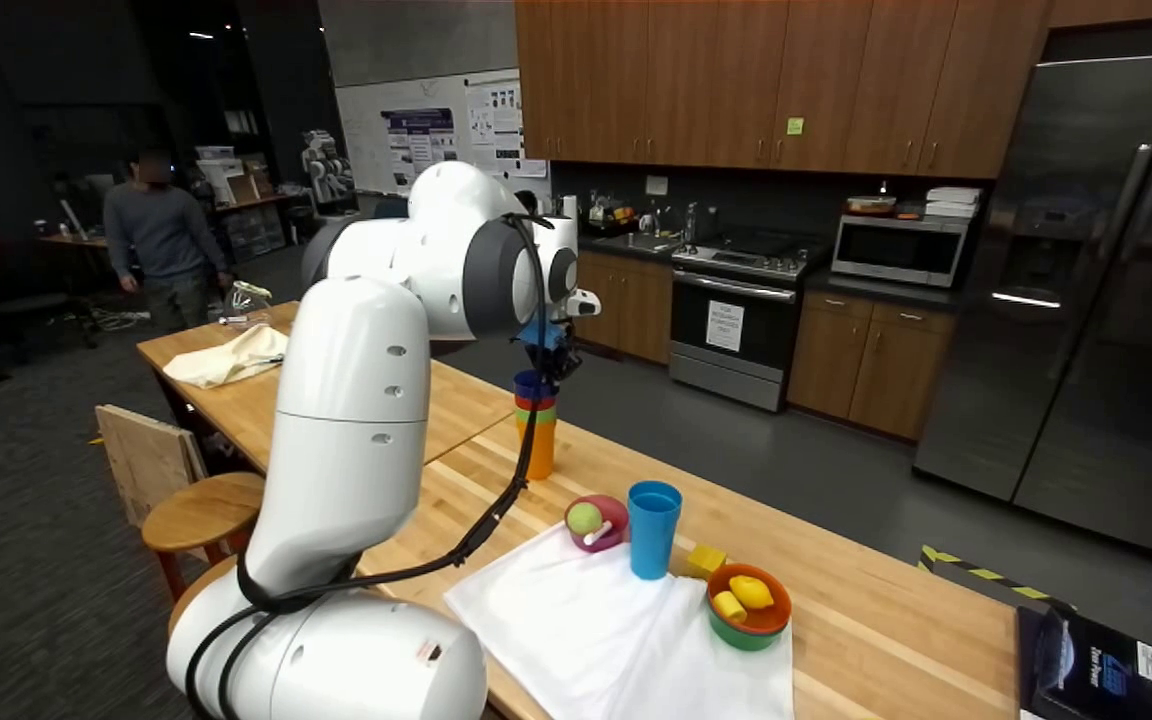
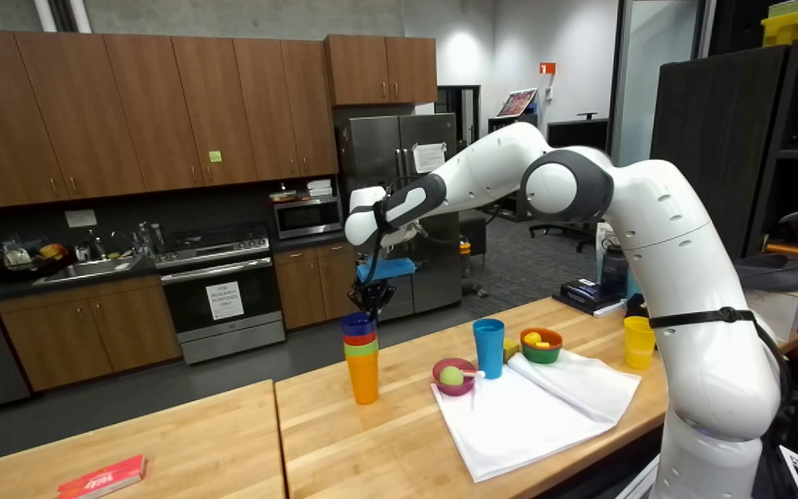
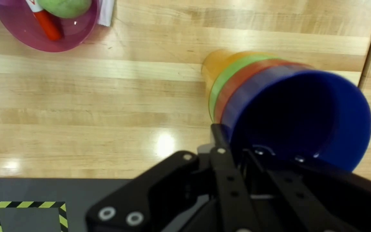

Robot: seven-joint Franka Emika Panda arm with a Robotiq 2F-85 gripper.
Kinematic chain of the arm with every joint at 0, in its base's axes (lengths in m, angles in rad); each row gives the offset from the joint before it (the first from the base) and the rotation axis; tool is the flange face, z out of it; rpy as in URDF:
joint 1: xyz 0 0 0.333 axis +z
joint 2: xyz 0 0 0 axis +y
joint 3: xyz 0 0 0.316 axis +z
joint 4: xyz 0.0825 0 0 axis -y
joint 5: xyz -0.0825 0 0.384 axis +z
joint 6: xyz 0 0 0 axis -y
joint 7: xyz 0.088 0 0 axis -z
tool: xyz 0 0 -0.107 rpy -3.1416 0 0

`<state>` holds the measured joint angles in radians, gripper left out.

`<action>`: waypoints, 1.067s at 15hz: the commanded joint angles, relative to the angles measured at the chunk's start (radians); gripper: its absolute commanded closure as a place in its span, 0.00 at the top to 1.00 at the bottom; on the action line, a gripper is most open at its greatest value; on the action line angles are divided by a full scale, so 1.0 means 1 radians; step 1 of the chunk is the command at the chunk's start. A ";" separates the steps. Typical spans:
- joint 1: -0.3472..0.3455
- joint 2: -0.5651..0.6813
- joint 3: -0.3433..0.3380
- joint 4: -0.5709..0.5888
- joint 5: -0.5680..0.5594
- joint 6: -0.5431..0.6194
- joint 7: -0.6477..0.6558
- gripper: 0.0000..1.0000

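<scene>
Nested cups stand upright on the wooden table: orange (image 2: 364, 380) at the bottom, then green, red, and a dark blue cup (image 3: 349, 129) on top. From above, my gripper (image 3: 232, 140) has its jaws drawn close together across the dark blue cup's wall. One finger (image 3: 218, 137) lies outside the wall, and the other reaches inside the cup, dark and hard to make out. In both exterior views the gripper (image 1: 556, 362) is at the rim of the stack, and the cups appear seated together.
A pink bowl (image 3: 21, 33) holds a green ball and a marker. Beyond it stand a light blue cup (image 1: 650, 545), a yellow block (image 1: 706, 558) and stacked bowls (image 2: 541, 355) with yellow items. A white cloth (image 2: 530, 423) and a yellow cup (image 2: 639, 344) lie nearer my base.
</scene>
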<state>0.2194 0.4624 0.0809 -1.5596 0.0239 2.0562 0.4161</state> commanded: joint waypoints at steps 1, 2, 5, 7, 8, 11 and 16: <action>-0.013 -0.030 0.007 -0.030 0.044 0.011 -0.029 0.00; -0.012 -0.032 0.008 -0.031 0.049 0.010 -0.032 0.01; -0.005 -0.037 0.010 -0.032 0.045 0.013 -0.038 0.01; 0.002 -0.040 0.009 -0.031 0.034 0.014 -0.032 0.01; 0.005 -0.043 0.009 -0.032 0.031 0.010 -0.033 0.01; 0.015 -0.057 0.008 -0.038 0.021 0.011 -0.027 0.01; 0.023 -0.109 0.010 -0.052 0.013 0.016 -0.025 0.01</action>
<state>0.2394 0.4277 0.0887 -1.5610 0.0459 2.0631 0.3985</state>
